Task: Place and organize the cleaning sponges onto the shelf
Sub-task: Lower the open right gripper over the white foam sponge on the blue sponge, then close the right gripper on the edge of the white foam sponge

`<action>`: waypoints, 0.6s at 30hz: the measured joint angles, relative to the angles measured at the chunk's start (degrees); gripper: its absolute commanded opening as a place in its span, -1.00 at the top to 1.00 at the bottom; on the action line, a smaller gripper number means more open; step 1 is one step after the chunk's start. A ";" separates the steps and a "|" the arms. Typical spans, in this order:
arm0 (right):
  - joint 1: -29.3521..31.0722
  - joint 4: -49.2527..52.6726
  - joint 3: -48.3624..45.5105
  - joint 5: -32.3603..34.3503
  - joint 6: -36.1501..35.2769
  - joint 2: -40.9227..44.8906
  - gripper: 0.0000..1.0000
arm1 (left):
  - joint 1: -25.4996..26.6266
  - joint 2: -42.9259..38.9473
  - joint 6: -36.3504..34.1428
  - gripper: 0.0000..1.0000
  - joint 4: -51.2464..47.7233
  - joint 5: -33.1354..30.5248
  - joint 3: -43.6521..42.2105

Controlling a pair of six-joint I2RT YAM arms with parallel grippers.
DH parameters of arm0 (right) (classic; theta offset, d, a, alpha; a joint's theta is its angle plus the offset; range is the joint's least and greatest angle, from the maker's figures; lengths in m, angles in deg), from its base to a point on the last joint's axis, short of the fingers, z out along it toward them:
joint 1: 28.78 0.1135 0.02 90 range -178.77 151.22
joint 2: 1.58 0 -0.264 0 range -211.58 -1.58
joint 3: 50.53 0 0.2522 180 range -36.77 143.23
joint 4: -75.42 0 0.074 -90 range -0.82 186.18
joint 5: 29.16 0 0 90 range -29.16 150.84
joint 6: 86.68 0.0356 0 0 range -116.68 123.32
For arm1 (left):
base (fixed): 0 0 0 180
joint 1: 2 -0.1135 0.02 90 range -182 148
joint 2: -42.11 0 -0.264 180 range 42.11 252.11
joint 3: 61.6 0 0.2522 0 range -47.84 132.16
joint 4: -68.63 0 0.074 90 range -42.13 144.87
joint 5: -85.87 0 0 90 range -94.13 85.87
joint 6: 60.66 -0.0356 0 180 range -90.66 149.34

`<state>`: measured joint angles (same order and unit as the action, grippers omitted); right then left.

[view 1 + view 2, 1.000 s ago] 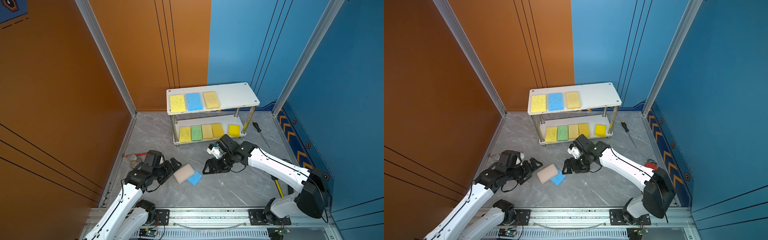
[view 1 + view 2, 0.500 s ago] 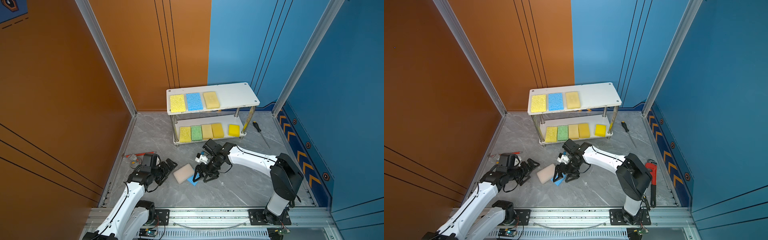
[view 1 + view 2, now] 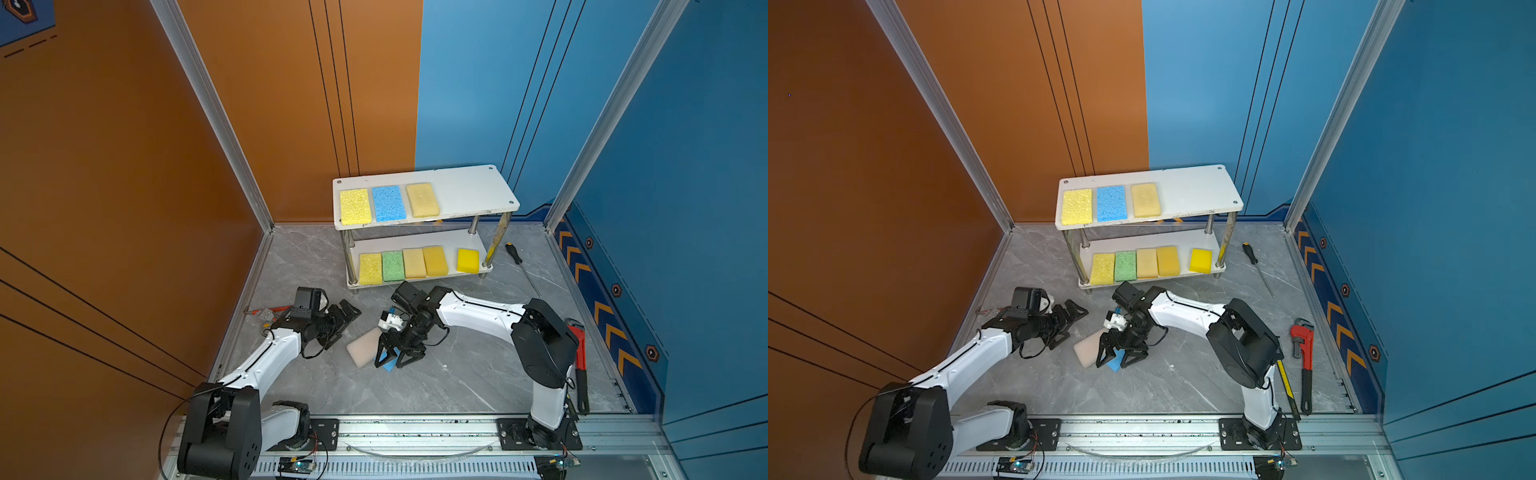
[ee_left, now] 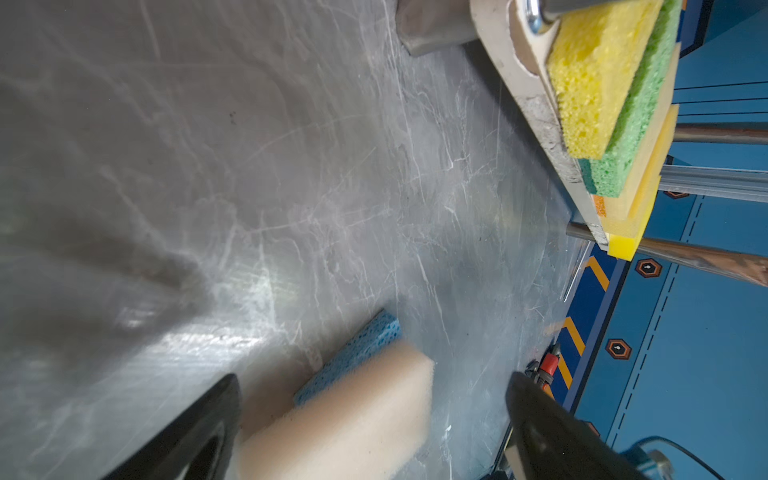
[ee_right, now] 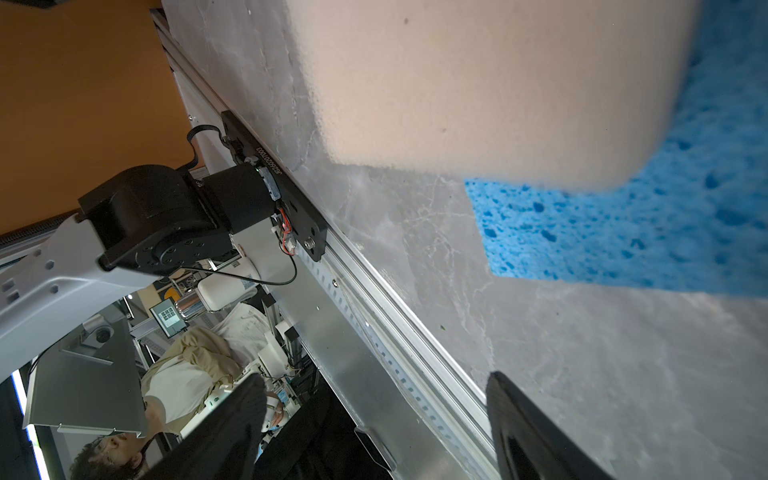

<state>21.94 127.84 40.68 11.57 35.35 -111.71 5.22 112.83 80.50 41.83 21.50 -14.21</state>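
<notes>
Atop white two-tier chrome-post shelf (image 3: 469, 195): yellow, blue, tan foam sponges (image 3: 388, 203).
Lower board (image 3: 415, 241): five more.
Grey marble surface (image 3: 457, 374): whitish-pink foam pad (image 3: 361, 352) overlapping blue pad (image 5: 623, 232).
R hand (image 3: 392, 363): open, above blue pad.
L hand (image 3: 348, 325): open, empty.
Walls (image 3: 291, 104): orange, blue.

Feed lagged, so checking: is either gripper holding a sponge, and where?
Nothing held. Left gripper open near the whitish sponge; right gripper open above the blue sponge.

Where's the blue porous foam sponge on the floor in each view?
In a top view: blue porous foam sponge mid-floor, mostly covered.
In a top view: same spot.
Left wrist: it peeks from behind the landmark.
Right wrist: close up, beside the landmark.
Shared landmark: whitish-pink foam sponge lying partly over it.
</notes>
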 measured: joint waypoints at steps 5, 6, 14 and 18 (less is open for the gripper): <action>-0.28 -3.61 0.13 0.35 3.06 -2.47 -0.68 | 1.97 3.98 -0.39 -0.95 4.11 0.20 0.20; -0.46 -4.48 0.13 0.50 4.02 -2.67 -0.67 | 2.23 4.26 -0.57 -0.94 4.63 0.20 0.24; -2.89 -12.48 -0.15 3.15 11.37 -2.71 -0.62 | 5.09 1.90 -0.09 -0.75 6.54 0.04 -0.90; -3.82 -14.53 -0.39 5.01 13.94 -2.71 -0.58 | 8.39 -2.62 2.10 -0.75 7.30 -0.72 -4.26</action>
<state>18.12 113.30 40.29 16.57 49.29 -114.42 13.62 110.20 82.60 49.13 20.78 -18.48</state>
